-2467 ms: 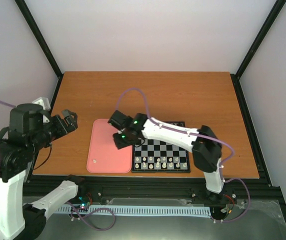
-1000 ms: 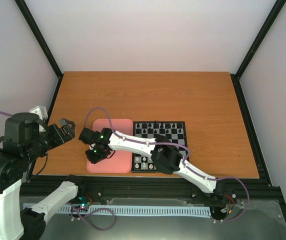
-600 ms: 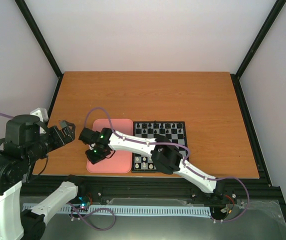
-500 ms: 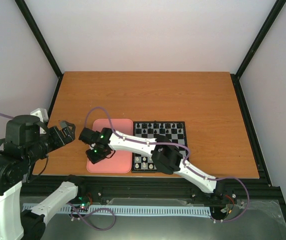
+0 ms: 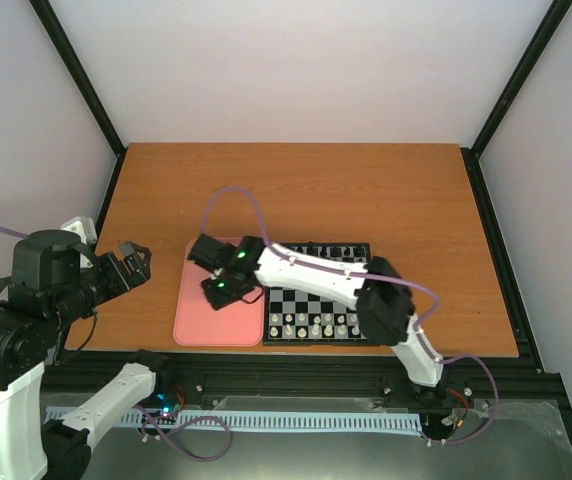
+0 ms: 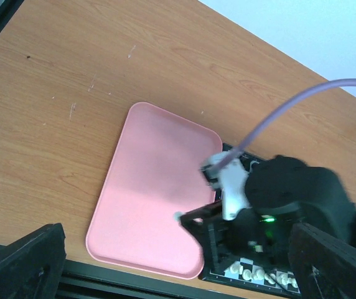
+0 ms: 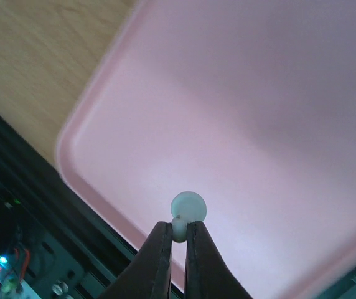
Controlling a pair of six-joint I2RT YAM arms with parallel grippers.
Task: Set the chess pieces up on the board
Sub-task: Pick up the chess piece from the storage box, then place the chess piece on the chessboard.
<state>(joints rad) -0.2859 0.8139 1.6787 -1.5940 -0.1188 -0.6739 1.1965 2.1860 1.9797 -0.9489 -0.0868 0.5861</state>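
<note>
Right wrist view: my right gripper (image 7: 179, 230) clenched one white chess piece (image 7: 188, 207) over the pink tray (image 7: 277, 124); the board (image 5: 311, 300) lay just to its right (my left gripper (image 5: 133, 257), spread open, hung farther off).

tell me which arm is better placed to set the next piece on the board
Right. The right claw is shut on a cream-white piece above the pink tray, next to the board. The left claw hangs open and empty out past the tray's other side.
</note>
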